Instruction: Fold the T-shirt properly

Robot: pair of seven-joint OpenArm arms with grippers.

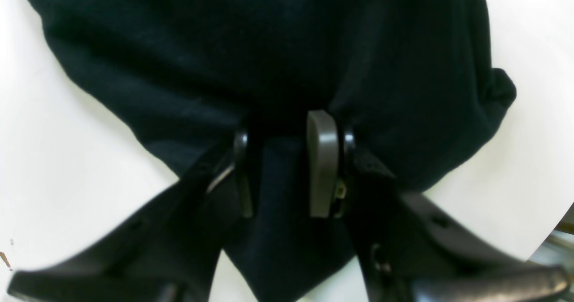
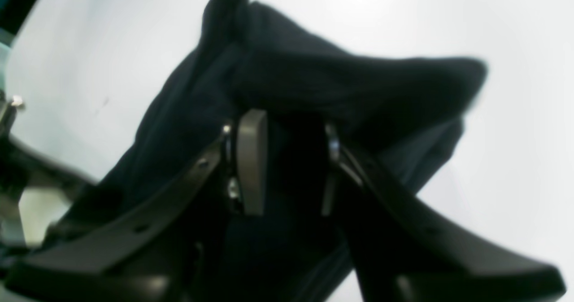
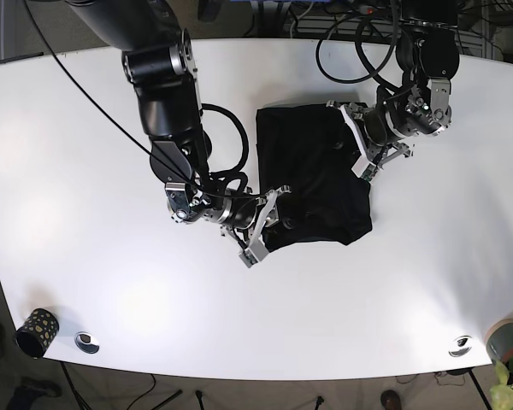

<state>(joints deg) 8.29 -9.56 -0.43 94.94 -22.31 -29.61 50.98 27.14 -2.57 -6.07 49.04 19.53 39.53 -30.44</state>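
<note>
1. Your T-shirt (image 3: 312,175) lies mid-table (image 3: 85,171), already a compact dark rectangle.
2. Left gripper (image 1: 284,163) is over one edge — jaws part open over cloth.
3. Right gripper (image 2: 289,163) hovers part open over the opposite edge, likely to carry another fold.

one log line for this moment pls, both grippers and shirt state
phase: mid-fold | left gripper: part open over T-shirt edge | right gripper: part open over T-shirt edge | T-shirt: dark, partly folded on white table
</note>
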